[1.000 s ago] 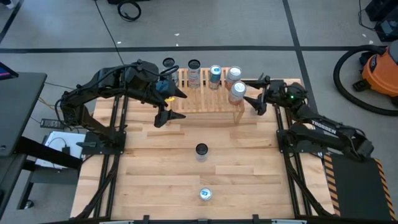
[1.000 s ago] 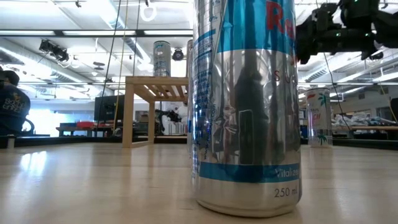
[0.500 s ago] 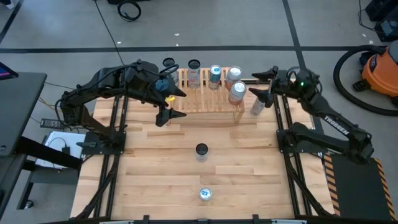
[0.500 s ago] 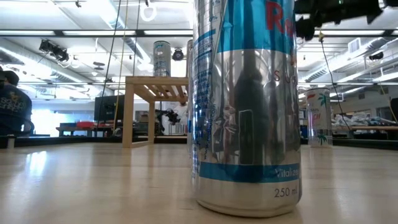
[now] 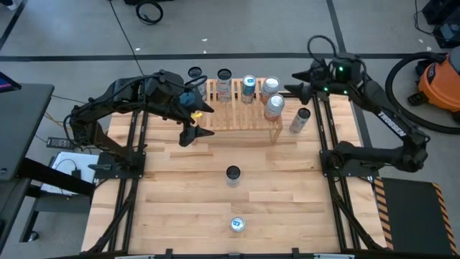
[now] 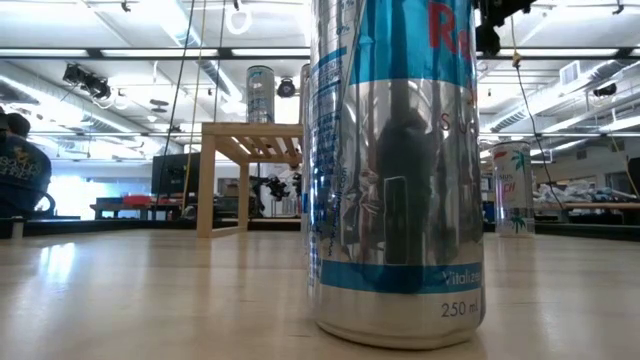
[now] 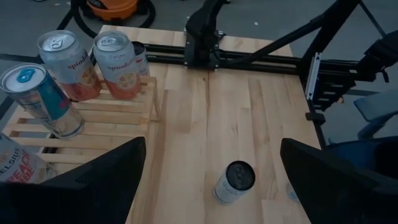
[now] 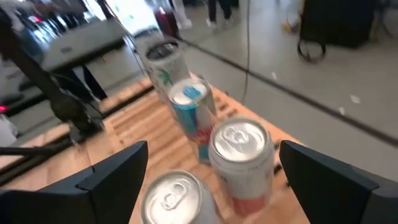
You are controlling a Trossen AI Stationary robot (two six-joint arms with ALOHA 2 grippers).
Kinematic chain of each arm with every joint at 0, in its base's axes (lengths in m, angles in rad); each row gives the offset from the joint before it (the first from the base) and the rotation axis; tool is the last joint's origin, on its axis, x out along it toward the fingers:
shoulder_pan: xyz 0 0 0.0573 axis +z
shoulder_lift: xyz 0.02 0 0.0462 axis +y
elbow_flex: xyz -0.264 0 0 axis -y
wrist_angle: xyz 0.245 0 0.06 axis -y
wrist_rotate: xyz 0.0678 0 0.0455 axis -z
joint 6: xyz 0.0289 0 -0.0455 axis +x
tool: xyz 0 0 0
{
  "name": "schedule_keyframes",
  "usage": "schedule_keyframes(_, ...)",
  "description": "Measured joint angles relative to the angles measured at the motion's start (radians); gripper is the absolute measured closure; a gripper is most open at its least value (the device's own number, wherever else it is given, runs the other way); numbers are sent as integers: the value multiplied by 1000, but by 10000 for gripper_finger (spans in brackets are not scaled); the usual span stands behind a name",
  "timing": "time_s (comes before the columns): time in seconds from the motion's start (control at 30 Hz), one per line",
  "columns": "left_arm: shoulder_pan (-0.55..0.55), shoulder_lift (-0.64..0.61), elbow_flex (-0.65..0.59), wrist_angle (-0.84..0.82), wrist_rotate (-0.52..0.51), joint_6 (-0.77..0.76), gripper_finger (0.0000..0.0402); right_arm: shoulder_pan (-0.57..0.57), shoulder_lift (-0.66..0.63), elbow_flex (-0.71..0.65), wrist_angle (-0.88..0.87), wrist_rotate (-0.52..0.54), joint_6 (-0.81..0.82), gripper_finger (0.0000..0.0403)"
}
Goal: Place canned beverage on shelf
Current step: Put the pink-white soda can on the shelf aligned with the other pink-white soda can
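Observation:
The light wooden shelf [image 5: 241, 115] stands at the table's far side with several cans on its slats [image 7: 93, 112]. One can [image 5: 300, 119] stands on the table just right of the shelf, another at mid-table [image 5: 233, 175], and a blue and silver one near the front edge [image 5: 237, 225]. My left gripper [image 5: 199, 120] is open and empty at the shelf's left end. My right gripper [image 5: 296, 83] is open and empty, raised just right of the shelf's right end.
The can right of the shelf also shows in the low view [image 6: 512, 188], past the large near can [image 6: 395, 170]. Bare wood lies between the shelf and the mid-table can. An orange vacuum [image 5: 440, 80] stands on the floor at the right.
My right gripper has risen from around the can right of the shelf and gone toward the table's far edge, staying open. That can stands where it was. My left arm has kept still.

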Motion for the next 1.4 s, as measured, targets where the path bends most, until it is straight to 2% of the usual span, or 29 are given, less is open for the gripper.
schedule_keyframes(0.17, 0, 0, 0, 0, 0, -1, 28, 18, 72, 85, -123, 32, 4, 30)
schedule_keyframes(0.33, 0, 0, 0, 0, 0, -1, 28, 86, 127, 129, -196, 43, 18, 30)
schedule_keyframes(0.53, 0, 0, 0, 0, 0, -2, 28, 185, 178, 192, -291, 219, -4, 30)
schedule_keyframes(0.63, 0, 0, 0, 0, 0, -2, 28, 227, 199, 216, -330, 262, 17, 30)
schedule_keyframes(1.03, 0, 0, 0, 0, 0, -2, 28, 348, 263, 222, -383, 400, 71, 30)
schedule_keyframes(1.4, 0, 0, 0, 0, 0, -1, 28, 368, 283, 221, -420, 422, 33, 30)
